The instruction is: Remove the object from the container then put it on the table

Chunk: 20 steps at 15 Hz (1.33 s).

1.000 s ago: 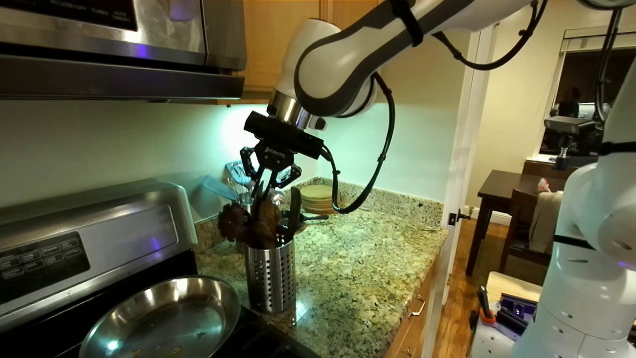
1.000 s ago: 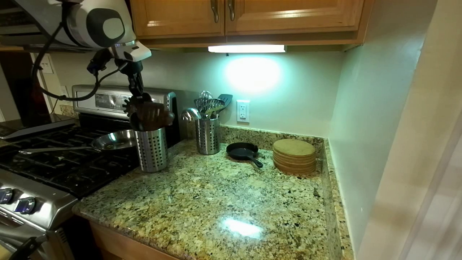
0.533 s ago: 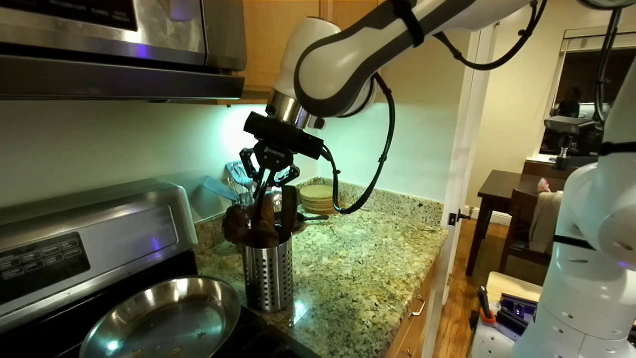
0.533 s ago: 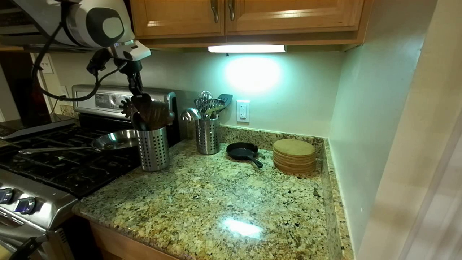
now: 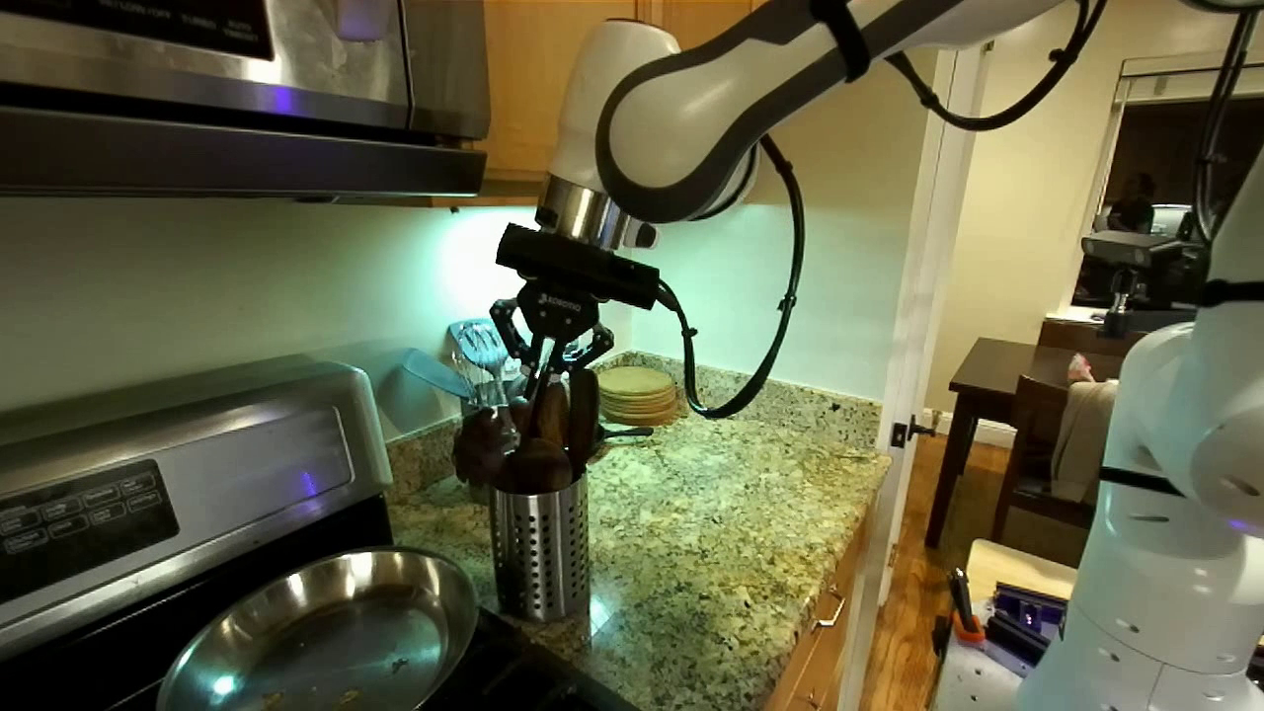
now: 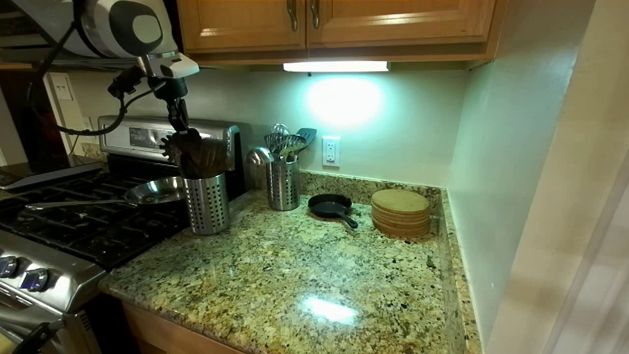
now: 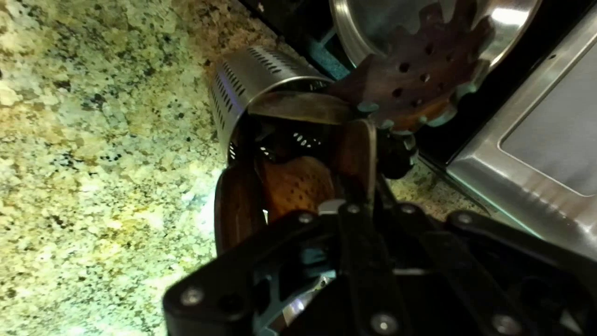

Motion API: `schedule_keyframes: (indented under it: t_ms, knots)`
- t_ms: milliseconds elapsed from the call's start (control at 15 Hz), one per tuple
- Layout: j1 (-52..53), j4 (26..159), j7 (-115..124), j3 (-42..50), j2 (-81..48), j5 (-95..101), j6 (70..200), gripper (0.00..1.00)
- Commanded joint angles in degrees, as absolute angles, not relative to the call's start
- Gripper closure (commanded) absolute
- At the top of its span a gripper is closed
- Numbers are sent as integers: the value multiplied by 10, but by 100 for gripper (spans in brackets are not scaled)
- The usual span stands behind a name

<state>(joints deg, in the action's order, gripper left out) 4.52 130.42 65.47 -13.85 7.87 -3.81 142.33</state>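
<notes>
I am at the drawing-out step: my gripper (image 6: 182,127) hangs right above the container (image 6: 208,209), its fingers narrow, and I judge that they pinch the upper edge of the dark utensil (image 6: 190,142). Its broad head stands above the rim, while its handle, hidden by the perforated wall, seems to reach down inside, so the removal is not yet done. It has close company: in the wrist view a spiked server (image 7: 410,84) leans out to the right, and in an exterior view a brown spoon (image 5: 540,464) shows at the near side, just over the rim. The next move, as I read it, calls for a slow, straight lift until the handle's end passes the rim, since a sideways pull could tip the container or drag the spoon out too. Then I should swing right, as both exterior views have it, over the granite table (image 6: 304,265) and away from the stovetop (image 6: 73,226) on the left, lower the utensil flat, and only then let go.
</notes>
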Motion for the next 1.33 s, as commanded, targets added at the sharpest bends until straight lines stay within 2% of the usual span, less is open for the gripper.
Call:
schedule_keyframes:
  t_ms: [0,1267]
  knots:
    - [50,1335,702,-137,133,-10,1378,92]
    - [30,1330,765,-153,254,25,1337,92]
